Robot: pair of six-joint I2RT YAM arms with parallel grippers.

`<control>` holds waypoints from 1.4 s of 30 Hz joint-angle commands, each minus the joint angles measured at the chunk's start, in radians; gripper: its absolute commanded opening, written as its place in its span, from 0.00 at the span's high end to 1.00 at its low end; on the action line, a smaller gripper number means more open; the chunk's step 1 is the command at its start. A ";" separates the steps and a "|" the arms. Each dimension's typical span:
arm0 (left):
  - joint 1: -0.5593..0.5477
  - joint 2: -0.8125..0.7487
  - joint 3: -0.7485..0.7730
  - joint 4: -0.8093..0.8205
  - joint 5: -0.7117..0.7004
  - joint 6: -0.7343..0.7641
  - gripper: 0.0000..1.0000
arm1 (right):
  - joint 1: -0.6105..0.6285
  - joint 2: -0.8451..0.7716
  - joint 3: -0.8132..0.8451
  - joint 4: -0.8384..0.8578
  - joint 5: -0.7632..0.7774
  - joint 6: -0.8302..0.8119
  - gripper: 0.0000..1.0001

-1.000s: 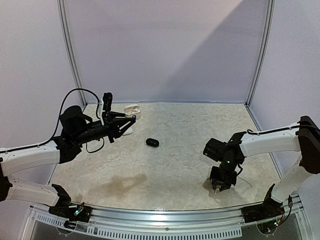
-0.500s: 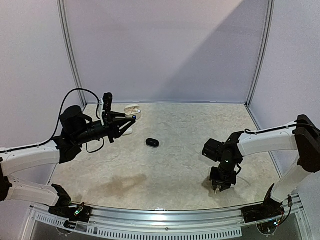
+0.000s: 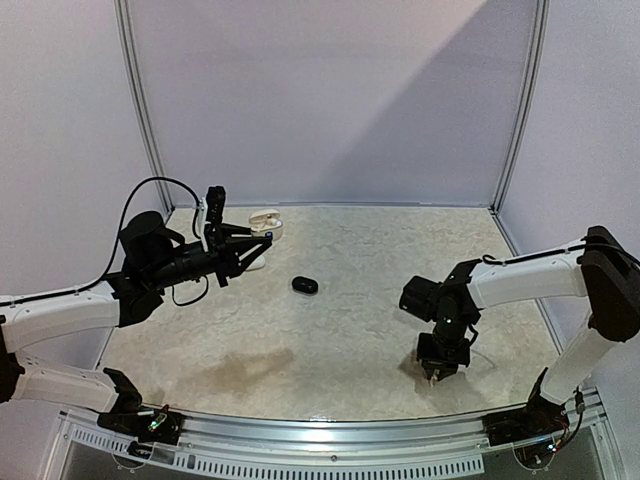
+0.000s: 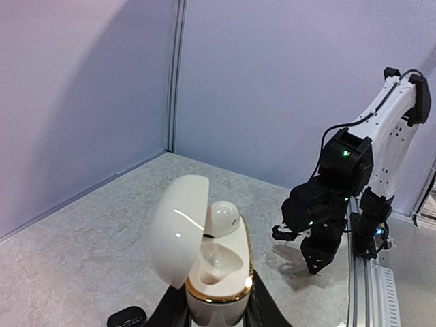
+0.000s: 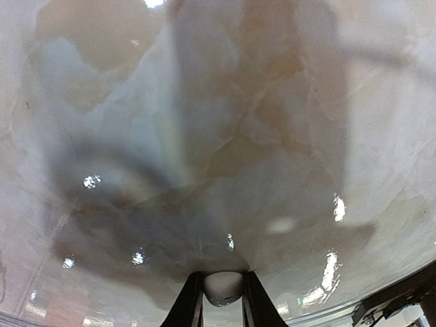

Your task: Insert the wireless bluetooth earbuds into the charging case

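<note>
Top external view: right gripper [image 5: 223, 294] clenches a white earbud [image 5: 223, 285], right of the black case [image 3: 305, 285]; left of it, left gripper [image 4: 216, 312] grips the open white charging case [image 4: 204, 266].

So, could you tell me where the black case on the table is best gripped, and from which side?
Probably across its narrower width, coming straight down from above: the black case lies flat and closed on the table, longer left to right, with nothing close beside it.
</note>
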 commanded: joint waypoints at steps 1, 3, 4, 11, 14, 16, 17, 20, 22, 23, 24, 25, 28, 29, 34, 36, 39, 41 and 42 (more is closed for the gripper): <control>-0.006 0.001 -0.014 -0.012 0.003 0.022 1.00 | 0.006 0.023 0.058 0.003 0.056 -0.066 0.88; -0.006 -0.001 -0.014 -0.007 0.004 0.027 1.00 | 0.010 0.023 0.116 -0.018 0.085 -0.120 0.90; -0.006 -0.002 -0.015 -0.005 0.004 0.032 1.00 | 0.015 0.023 0.153 -0.029 0.107 -0.151 0.90; -0.006 -0.001 -0.018 0.053 -0.033 0.076 1.00 | 0.051 0.005 0.498 -0.041 0.234 -0.362 0.93; -0.007 0.008 -0.005 0.079 -0.082 0.096 1.00 | 0.103 0.003 0.710 0.040 0.307 -0.487 0.94; -0.009 0.018 0.005 0.102 -0.105 0.108 1.00 | 0.147 0.007 0.810 0.143 0.349 -0.618 0.94; -0.011 0.023 0.009 0.113 -0.112 0.116 1.00 | 0.164 0.011 0.843 0.205 0.356 -0.663 0.94; -0.017 0.032 0.016 0.145 -0.120 0.132 1.00 | 0.208 0.017 0.876 0.446 0.333 -0.814 0.96; -0.023 0.032 0.018 0.155 -0.122 0.141 1.00 | 0.238 0.029 0.875 0.600 0.304 -0.885 0.98; -0.024 0.032 0.022 0.156 -0.124 0.144 1.00 | 0.252 0.036 0.876 0.660 0.293 -0.936 0.99; -0.025 0.032 0.024 0.155 -0.124 0.148 1.00 | 0.265 0.049 0.877 0.716 0.282 -0.965 1.00; -0.026 0.032 0.027 0.154 -0.125 0.150 1.00 | 0.277 0.058 0.877 0.775 0.275 -1.001 1.00; -0.025 0.027 0.032 0.149 -0.131 0.142 1.00 | 0.308 0.098 0.878 0.864 0.228 -1.103 1.00; -0.026 0.026 0.032 0.147 -0.128 0.137 1.00 | 0.314 0.115 0.877 0.885 0.220 -1.124 1.00; -0.025 0.028 0.034 0.147 -0.126 0.094 1.00 | 0.315 0.158 0.876 0.921 0.196 -1.134 1.00; -0.024 0.028 0.035 0.148 -0.123 0.080 1.00 | 0.316 0.168 0.872 0.948 0.205 -1.135 1.00; -0.024 0.028 0.035 0.150 -0.112 0.068 1.00 | 0.316 0.179 0.865 0.959 0.226 -1.170 1.00; -0.024 0.027 0.034 0.148 -0.113 0.066 1.00 | 0.316 0.182 0.859 0.958 0.246 -1.176 1.00; -0.024 0.026 0.034 0.148 -0.114 0.065 1.00 | 0.316 0.184 0.855 0.953 0.259 -1.175 1.00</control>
